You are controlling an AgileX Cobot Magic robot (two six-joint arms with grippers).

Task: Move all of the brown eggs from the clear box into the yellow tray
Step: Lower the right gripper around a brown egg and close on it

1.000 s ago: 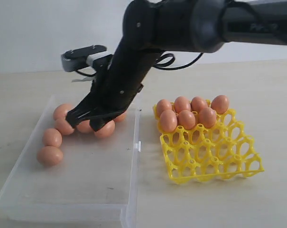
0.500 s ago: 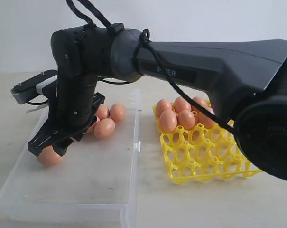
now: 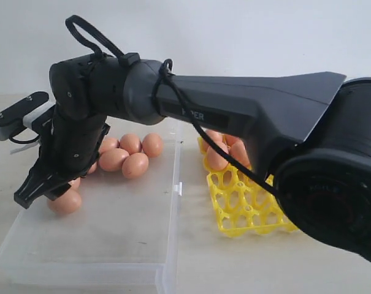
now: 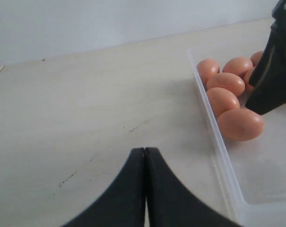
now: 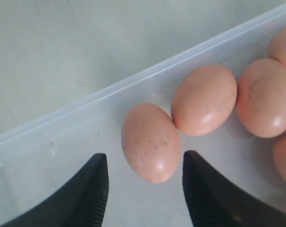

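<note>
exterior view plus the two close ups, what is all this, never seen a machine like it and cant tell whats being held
This is a two-armed robot. The exterior view is from a camera off the arms; the big black shape across it is the right arm. The other two pictures come from a camera on each wrist. On the pale table sit a clear box with loose brown eggs and a yellow tray, where more eggs show behind the arm. The right claw stands open on either side of one egg by the box wall, not gripping it. The left claw is shut, over bare table beside the box. Nothing is held.
</note>
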